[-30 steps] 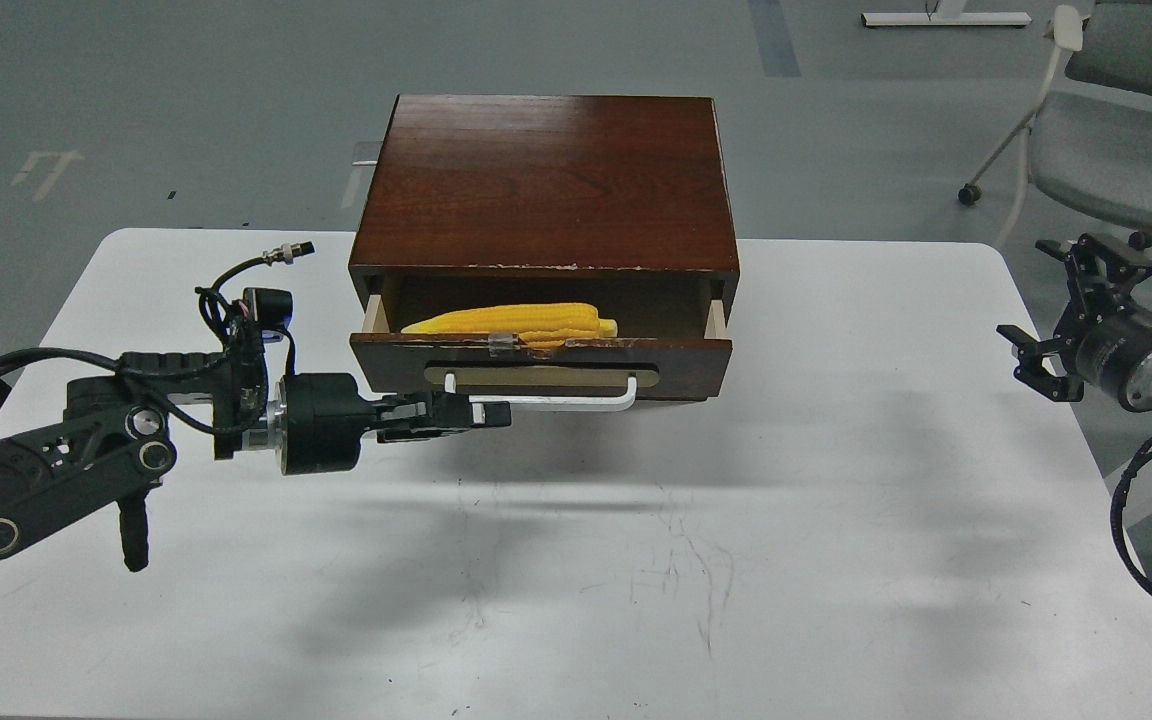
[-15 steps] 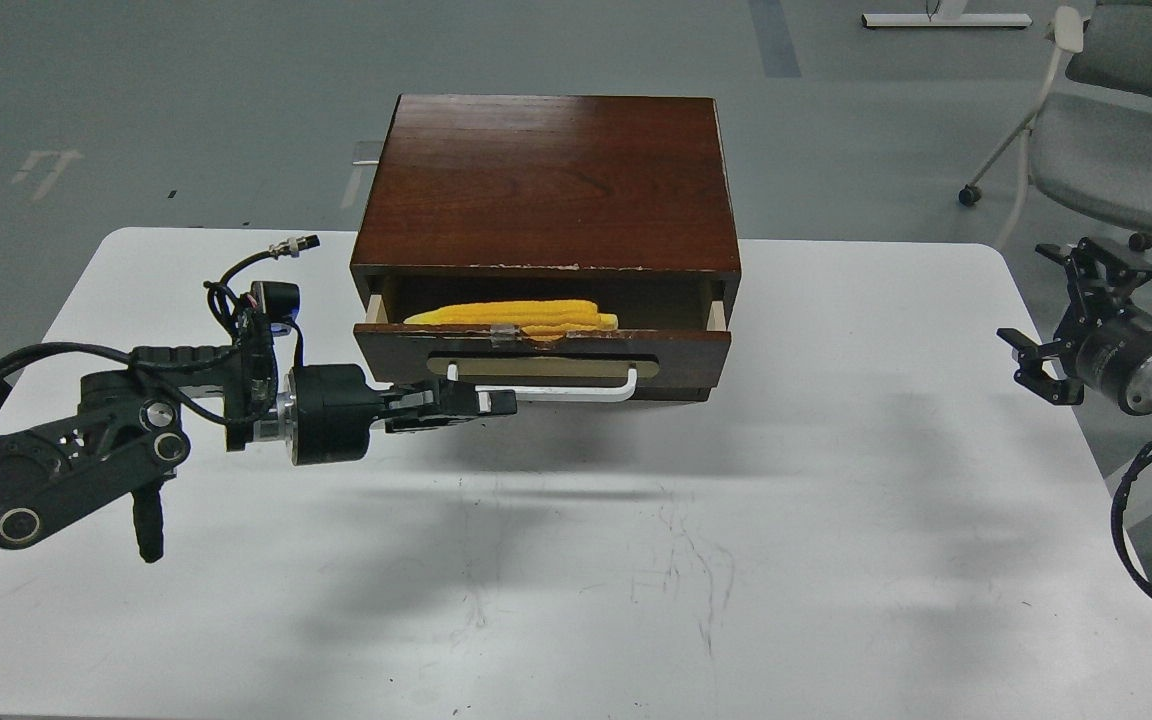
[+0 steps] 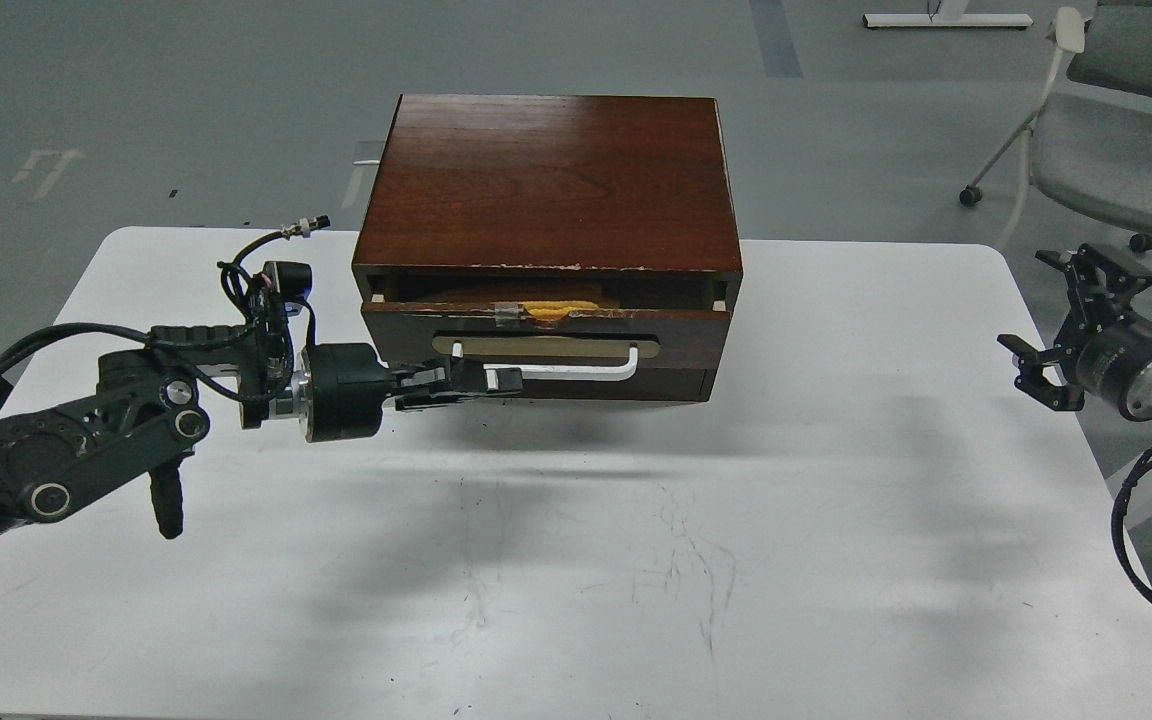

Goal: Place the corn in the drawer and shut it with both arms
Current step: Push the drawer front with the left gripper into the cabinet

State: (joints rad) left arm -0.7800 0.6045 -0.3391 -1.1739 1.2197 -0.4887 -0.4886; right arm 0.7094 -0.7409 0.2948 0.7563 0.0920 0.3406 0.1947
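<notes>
The dark brown drawer point(image 3: 546, 335) stands only a narrow slit out of its cabinet point(image 3: 548, 180). A sliver of the yellow corn point(image 3: 551, 308) shows through that slit behind the chipped top edge. My left gripper point(image 3: 496, 380) comes in from the left and is shut on the left part of the white bar handle point(image 3: 576, 368). My right gripper point(image 3: 1061, 320) hovers open at the table's right edge, far from the cabinet, holding nothing.
The cabinet sits at the back middle of a white table point(image 3: 576, 560). A grey office chair point(image 3: 1106, 130) stands on the floor behind the right side. A plain dark panel point(image 3: 626, 385) lies under the drawer.
The left arm has pushed the drawer inward by its handle, from well open to nearly shut, hiding most of the corn. The right arm has barely moved.
</notes>
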